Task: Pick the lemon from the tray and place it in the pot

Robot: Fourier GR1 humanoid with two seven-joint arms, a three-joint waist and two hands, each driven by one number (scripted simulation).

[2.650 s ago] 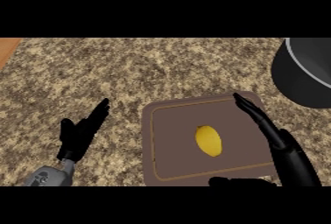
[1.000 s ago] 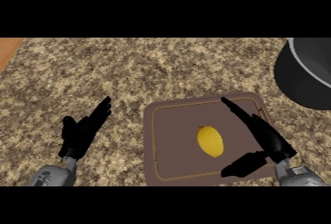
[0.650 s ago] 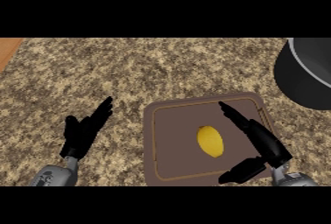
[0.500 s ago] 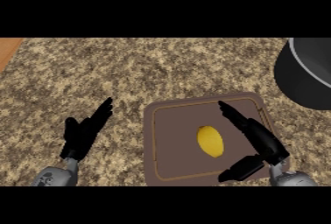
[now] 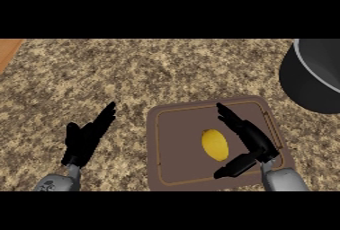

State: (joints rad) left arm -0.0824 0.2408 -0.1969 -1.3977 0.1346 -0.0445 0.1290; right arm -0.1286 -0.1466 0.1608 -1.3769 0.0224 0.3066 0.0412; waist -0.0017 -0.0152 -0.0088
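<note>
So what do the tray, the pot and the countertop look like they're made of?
The tray looks like matte brown plastic or wood: flat even colour with a thin lighter groove near its rim. The pot seems dark metal, judging by the pale shiny line along its rim. The countertop looks like polished granite, speckled tan, brown and black. None of this is certain from looks alone.

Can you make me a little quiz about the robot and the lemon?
1. True or false: the lemon lies on the tray.
2. Which hand is nearest the lemon: A) left hand B) right hand?
3. Fill in: the pot sits at the view's upper ____ corner.

Key:
1. True; no hand holds it.
2. B; it is open beside the lemon, over the tray.
3. Right.
</note>
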